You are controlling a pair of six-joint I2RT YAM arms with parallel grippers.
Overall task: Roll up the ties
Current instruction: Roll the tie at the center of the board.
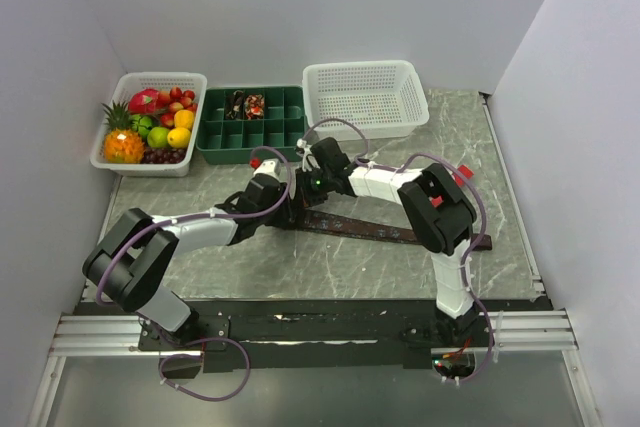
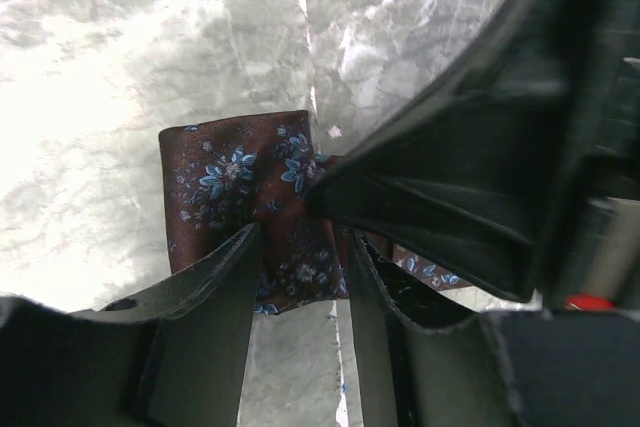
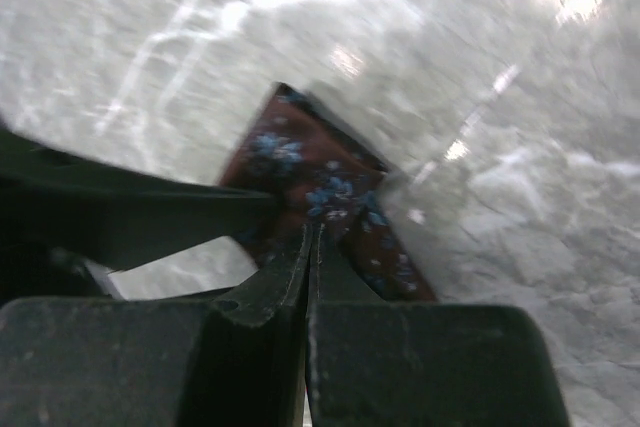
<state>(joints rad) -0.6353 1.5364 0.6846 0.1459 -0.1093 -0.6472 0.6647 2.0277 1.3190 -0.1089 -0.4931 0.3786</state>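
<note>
Brown tie (image 2: pixel 235 182) with small blue flowers lies across the marble bench (image 1: pixel 300 272), 1 end folded over. Left fingers (image 2: pixel 215 307) apart, straddling the fold; right fingers (image 3: pixel 275 292) together, tips at the cloth.

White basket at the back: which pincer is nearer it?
Right. The right pincer is in front of the white basket, slightly left; the left pincer sits farther left and farther away.

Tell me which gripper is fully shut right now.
The right gripper: its fingers are pressed together, tip at the tie. The left gripper has its fingers apart, fabric between them.
</note>
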